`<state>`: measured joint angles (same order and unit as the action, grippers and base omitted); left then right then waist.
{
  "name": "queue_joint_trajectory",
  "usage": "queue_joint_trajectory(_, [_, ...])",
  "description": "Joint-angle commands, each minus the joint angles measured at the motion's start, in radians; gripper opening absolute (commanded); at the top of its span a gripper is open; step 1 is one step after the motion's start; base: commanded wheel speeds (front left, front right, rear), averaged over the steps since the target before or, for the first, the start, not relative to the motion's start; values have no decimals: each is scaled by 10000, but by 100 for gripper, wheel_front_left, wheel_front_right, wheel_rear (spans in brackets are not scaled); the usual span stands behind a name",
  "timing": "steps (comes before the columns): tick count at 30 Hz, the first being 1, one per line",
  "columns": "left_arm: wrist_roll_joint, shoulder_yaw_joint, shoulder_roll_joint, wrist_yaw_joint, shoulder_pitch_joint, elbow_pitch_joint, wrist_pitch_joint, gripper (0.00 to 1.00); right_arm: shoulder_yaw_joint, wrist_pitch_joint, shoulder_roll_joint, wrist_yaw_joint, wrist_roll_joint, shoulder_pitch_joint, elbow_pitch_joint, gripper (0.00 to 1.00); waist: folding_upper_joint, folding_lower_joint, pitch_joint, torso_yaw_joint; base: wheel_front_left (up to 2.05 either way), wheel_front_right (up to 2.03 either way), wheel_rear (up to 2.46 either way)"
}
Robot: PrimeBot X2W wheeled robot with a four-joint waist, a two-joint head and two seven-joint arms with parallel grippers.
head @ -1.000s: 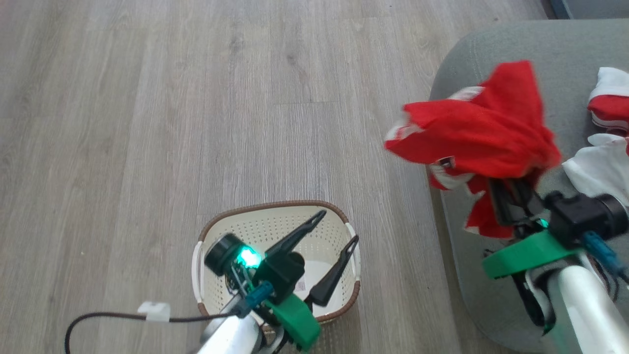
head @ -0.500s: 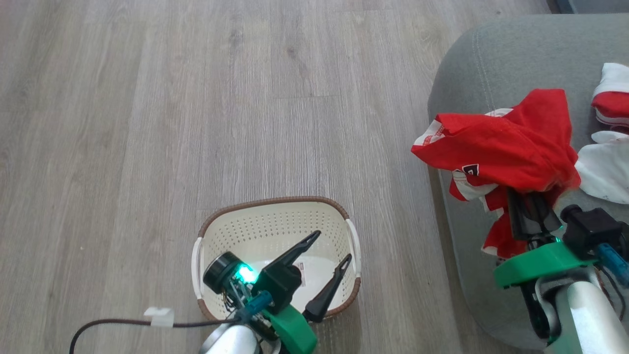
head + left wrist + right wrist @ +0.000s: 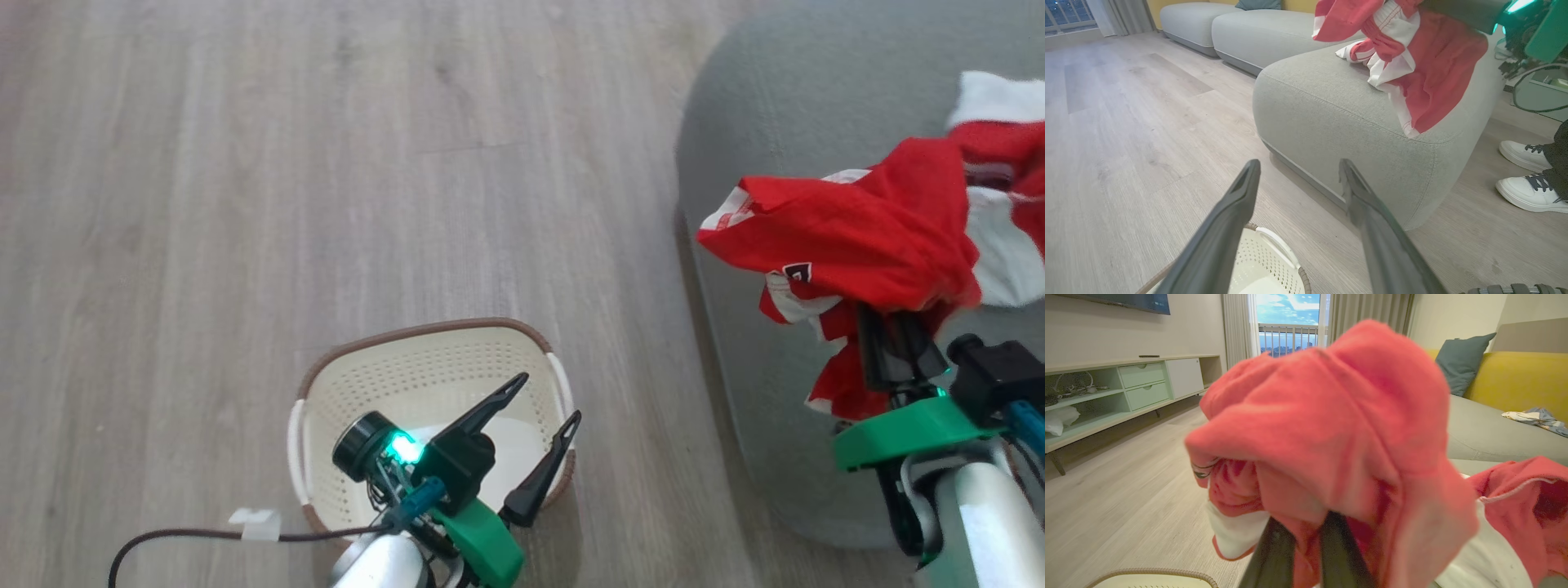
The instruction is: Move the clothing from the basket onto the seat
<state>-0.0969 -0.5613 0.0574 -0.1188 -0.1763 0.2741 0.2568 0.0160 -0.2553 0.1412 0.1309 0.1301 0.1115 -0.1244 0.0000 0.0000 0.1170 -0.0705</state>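
Two soft pieces: one red garment (image 3: 857, 237) hangs bunched from the clenched right fingers (image 3: 875, 347) over the seat (image 3: 784, 122) corner; the other garment (image 3: 1000, 143) lies on it. Light, limp, unbreakable: pinch a thick fold. Left fingers (image 3: 490, 404) spread wide above the basket (image 3: 424, 327), apparently empty.

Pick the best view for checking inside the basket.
Head view: it looks down into the basket, showing rim, perforated walls and pale floor, though the open left gripper covers part. Left wrist view catches one corner with a handle; right wrist view, a sliver of rim.
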Motion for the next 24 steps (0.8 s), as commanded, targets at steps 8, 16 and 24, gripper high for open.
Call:
queue_joint_trajectory(8, [97, 179, -71, 49, -519, -418, 49, 100, 78, -65, 184, -2, -215, 441, 588, 0, 0, 0, 451, -1339, 0, 0, 0])
queue_joint_trajectory(16, [180, 3, -71, 11, -754, -430, 49, 100, 466, -65, 57, -2, -231, 422, 663, 0, 0, 0, 717, -2573, 0, 0, 0])
queue_joint_trajectory(24, [223, -280, -72, -40, -953, -389, 49, 100, 726, -65, -115, -2, -213, 299, 659, 0, 0, 0, 938, -3412, 0, 0, 0])
